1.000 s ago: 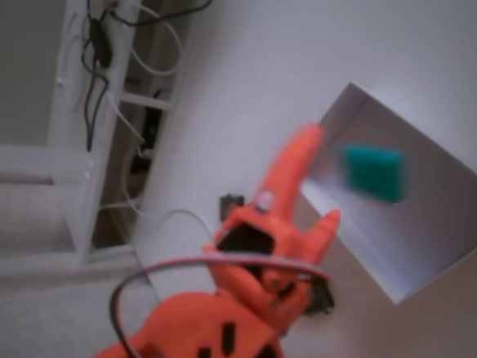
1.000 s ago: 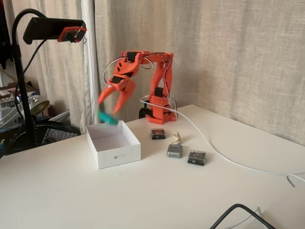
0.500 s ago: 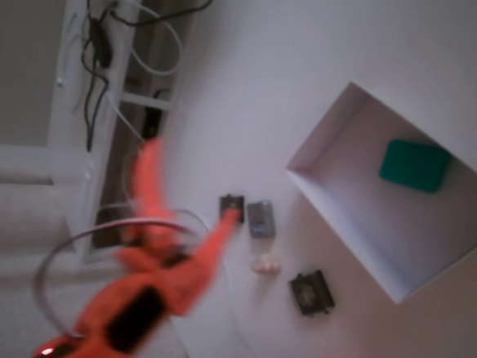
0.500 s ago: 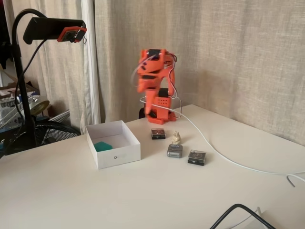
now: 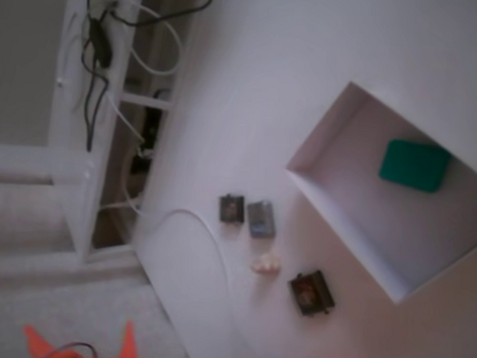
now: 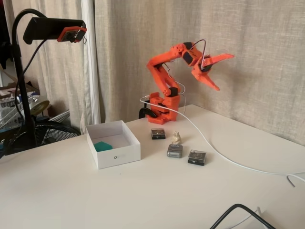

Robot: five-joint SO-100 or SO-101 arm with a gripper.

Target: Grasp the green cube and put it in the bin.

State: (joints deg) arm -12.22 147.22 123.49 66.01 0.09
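Only one fixed view, taken from in front of the tabletop, showed the whole orange arm: it stood at the back of the tabletop by the curtain, reaching toward the upper right of the frame, and its gripper hung high in the air with the fingers spread apart and nothing between them. The other fixed view, looking down from above, caught just a few orange scraps at its bottom edge, too blurred to tell which part of the arm they were. That view looked straight into the white bin at the right of its frame, where the green cube lay flat on the floor toward the upper right part of the interior, against the upper right wall. In the front view the bin sat at the left of centre and the green cube showed as a teal patch low in the left part of the box, partly hidden by the front wall. Both views showed small dark square gadgets and a tiny pale figure clustered just beside the bin, with a white cable running from the arm's base toward the right edge of the front view. The near part of the tabletop lay open in that view, apart from a black cable at the bottom right. A camera on a black stand rose at the upper left.
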